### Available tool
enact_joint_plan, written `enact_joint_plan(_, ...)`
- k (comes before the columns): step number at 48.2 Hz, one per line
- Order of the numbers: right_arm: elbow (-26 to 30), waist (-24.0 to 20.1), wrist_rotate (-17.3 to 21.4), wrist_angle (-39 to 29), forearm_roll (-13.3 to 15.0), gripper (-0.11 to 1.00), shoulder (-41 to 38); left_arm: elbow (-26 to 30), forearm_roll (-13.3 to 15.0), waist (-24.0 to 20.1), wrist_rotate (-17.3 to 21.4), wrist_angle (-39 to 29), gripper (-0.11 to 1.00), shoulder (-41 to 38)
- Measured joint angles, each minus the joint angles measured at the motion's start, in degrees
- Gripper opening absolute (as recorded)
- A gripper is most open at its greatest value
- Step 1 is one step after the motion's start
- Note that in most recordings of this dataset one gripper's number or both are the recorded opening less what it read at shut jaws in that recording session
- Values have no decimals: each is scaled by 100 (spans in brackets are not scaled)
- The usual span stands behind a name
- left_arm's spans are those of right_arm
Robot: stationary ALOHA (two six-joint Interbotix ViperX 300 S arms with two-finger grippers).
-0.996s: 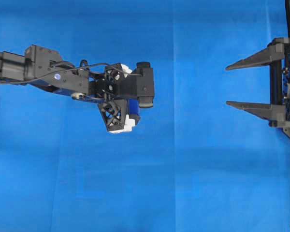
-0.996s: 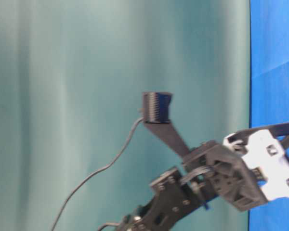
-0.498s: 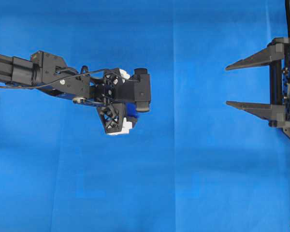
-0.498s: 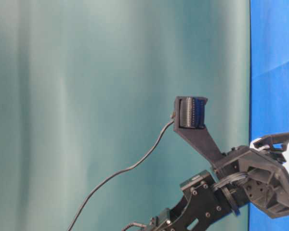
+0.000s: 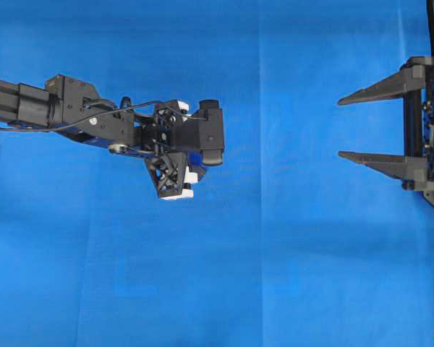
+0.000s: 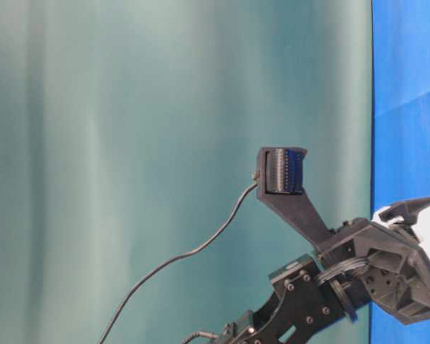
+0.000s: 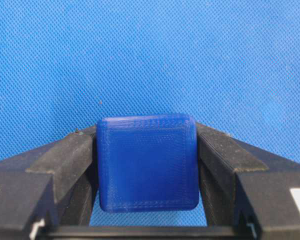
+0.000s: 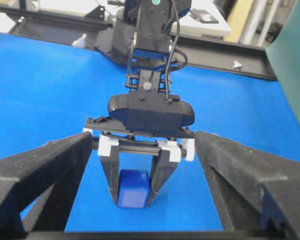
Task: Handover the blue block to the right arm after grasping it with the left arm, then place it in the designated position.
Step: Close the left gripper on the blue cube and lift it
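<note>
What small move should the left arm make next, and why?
Probably lift straight up. In the left wrist view the left tool has its fingers pressed against both sides of the small dark-blue cube, with the blue cloth around it; whether the cube is already off the cloth cannot be told. The right tool waits open far off.

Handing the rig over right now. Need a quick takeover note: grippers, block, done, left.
Left gripper: fingers against both sides of the blue block, pointing down at the blue cloth. Whether the block is lifted off the cloth cannot be told.
Right gripper: open and empty, at the right edge of the overhead view, well apart from the left arm and facing it.
Done: left gripper brought onto the block.
Left: confirm the grip, lift, carry across, hand over to the right gripper, then place at the designated position, which no view marks.
</note>
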State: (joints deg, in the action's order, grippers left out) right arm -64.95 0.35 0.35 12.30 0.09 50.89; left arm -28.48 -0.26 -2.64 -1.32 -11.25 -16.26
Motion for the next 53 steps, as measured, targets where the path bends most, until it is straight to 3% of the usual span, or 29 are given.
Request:
enact_joint_plan(24,0,0,0,-18,0,95,0,-18,0,-18,0,-105,49,105)
enact_joint_plan(53,0,0,0,-35,0,95,0,571,0,79,-35,-1635,49,1485)
